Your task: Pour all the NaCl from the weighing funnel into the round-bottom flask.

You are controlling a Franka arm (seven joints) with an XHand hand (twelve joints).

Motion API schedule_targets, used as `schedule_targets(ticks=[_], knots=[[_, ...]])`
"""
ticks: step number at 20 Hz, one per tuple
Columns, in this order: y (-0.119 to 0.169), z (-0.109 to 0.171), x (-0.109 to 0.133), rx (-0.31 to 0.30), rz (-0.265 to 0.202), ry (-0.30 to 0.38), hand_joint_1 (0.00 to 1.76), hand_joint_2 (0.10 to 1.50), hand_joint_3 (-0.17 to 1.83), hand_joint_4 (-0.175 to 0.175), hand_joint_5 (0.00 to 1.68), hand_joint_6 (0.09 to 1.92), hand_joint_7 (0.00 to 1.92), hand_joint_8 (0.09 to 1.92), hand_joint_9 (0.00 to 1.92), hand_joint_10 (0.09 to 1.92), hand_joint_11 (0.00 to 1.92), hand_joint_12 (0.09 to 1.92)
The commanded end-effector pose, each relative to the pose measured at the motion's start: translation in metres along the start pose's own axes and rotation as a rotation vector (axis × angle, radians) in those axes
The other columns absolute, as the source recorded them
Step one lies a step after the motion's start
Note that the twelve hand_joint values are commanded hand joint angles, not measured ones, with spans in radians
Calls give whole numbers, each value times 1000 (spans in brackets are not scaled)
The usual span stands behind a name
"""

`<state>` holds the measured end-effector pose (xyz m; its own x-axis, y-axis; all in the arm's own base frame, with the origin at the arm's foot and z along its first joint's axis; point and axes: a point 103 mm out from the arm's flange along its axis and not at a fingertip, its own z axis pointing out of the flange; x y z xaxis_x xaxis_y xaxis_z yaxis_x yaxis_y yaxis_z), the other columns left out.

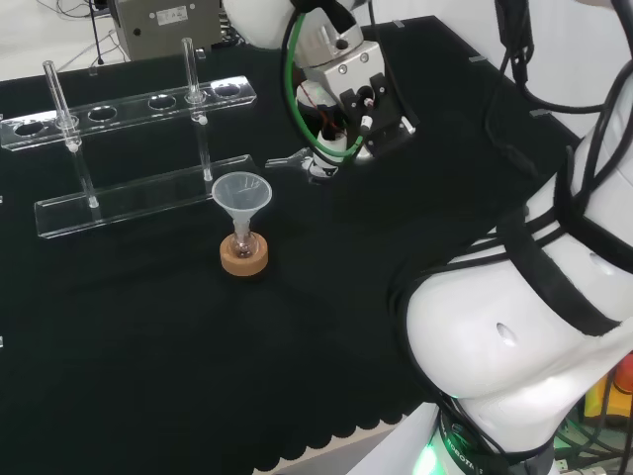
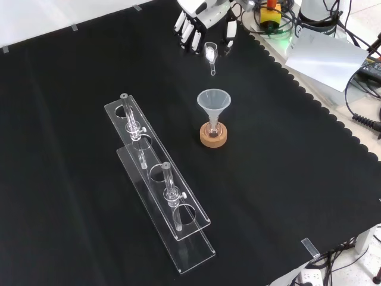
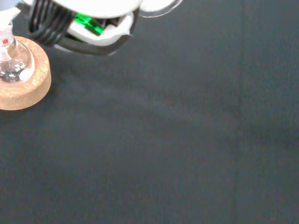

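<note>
Weighing funnel [image 2: 210, 55] pinched in hand [image 2: 199, 22], top centre of front view; bring spout over plastic funnel [image 2: 214, 102] on round-bottom flask [image 2: 213, 128], then tilt slowly.

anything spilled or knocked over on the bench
Nothing stands out. The round-bottom flask sits upright on its cork ring with the funnel upright in its neck. No grains show on the black cloth. The robot hand holds the weighing funnel short of the funnel.
</note>
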<state>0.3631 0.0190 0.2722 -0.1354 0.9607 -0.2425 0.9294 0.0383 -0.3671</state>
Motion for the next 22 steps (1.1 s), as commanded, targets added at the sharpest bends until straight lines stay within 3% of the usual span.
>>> schedule_targets(ticks=[1, 22], knots=[[14, -5, 7, 22, -25, -49, 1097, 625, 841, 175, 1143, 987, 633, 621, 902, 439, 620, 1209], [31, -11, 16, 114, -46, -176, 1096, 623, 848, 175, 1141, 993, 626, 613, 898, 433, 611, 1210]])
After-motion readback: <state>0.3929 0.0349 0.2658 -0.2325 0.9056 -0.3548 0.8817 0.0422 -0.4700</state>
